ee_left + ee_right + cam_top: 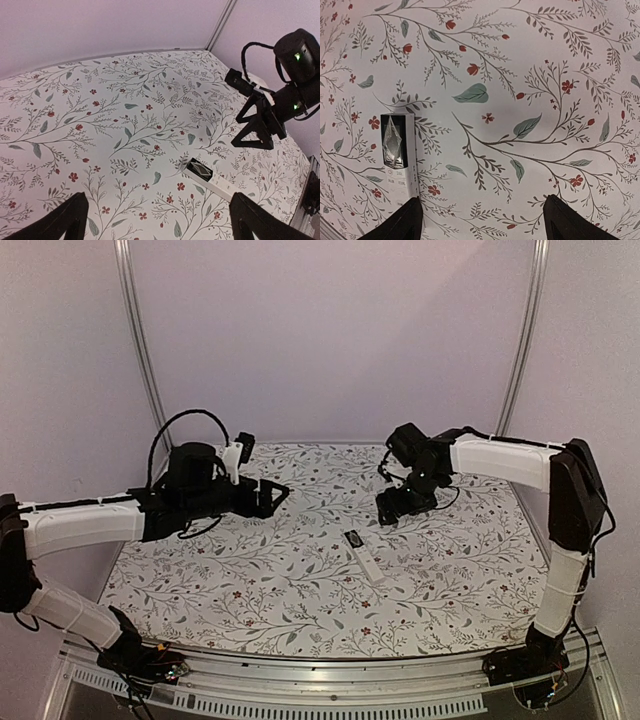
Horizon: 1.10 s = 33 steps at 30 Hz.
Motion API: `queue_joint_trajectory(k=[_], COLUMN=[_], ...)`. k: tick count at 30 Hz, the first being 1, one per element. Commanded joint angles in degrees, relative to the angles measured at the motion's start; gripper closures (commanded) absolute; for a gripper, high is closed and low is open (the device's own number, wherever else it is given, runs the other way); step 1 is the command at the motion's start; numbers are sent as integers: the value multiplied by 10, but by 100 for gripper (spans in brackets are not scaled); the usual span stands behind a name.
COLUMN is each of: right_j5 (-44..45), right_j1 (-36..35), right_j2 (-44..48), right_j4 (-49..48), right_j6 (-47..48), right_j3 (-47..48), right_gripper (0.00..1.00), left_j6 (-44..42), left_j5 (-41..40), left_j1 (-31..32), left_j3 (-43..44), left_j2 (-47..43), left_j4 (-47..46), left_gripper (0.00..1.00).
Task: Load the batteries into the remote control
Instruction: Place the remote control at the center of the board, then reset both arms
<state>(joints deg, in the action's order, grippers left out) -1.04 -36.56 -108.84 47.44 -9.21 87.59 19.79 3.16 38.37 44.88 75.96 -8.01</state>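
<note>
While the white remote (pixel 364 557) lies flat near the middle of the flowery desk (pixel 230 580), dark recess (pixel 394 140) at its far end, we see the right end effector (pixel 482 210) hovering near that end, spread wide, nothing in it. Our left end effector (pixel 157 210) hangs well off to the side, also wide and empty. Can't tell what's inside the recess.

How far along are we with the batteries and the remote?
Done: no loose batteries show on the table, and the remote control has something dark and shiny in its recess; whether both are seated is unclear. In hand: nothing; left tool and right tool are open and empty. Left: confirm seating.
</note>
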Motion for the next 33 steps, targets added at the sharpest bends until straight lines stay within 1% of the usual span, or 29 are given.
queue_joint_trajectory(k=[1,6,17,22,26,30,33], right_j5=[54,53,44,17,-24,-31,-27], right_j1=[-9,-14,-63,-86,-99,-119,-123], right_j2=[-20,-47,-97,-96,-107,-104,-96], right_j4=[-32,-39,-55,-65,-64,-65,-61], right_j6=[33,38,44,28,0,-22,-24], right_j3=[-50,-65,-78,-73,-56,-56,-74], right_gripper=[16,17,17,17,17,17,17], left_j6=[4,9,14,16,20,21,20], left_j5=[-9,-15,-26,-24,-24,-25,-25], left_j1=[5,10,19,19,19,19,19], left_j3=[29,46,54,55,54,51,50], left_j2=[12,25,37,40,44,42,41], left_j4=[33,42,39,31,31,32,33], left_gripper=[1,0,0,0,0,1,0])
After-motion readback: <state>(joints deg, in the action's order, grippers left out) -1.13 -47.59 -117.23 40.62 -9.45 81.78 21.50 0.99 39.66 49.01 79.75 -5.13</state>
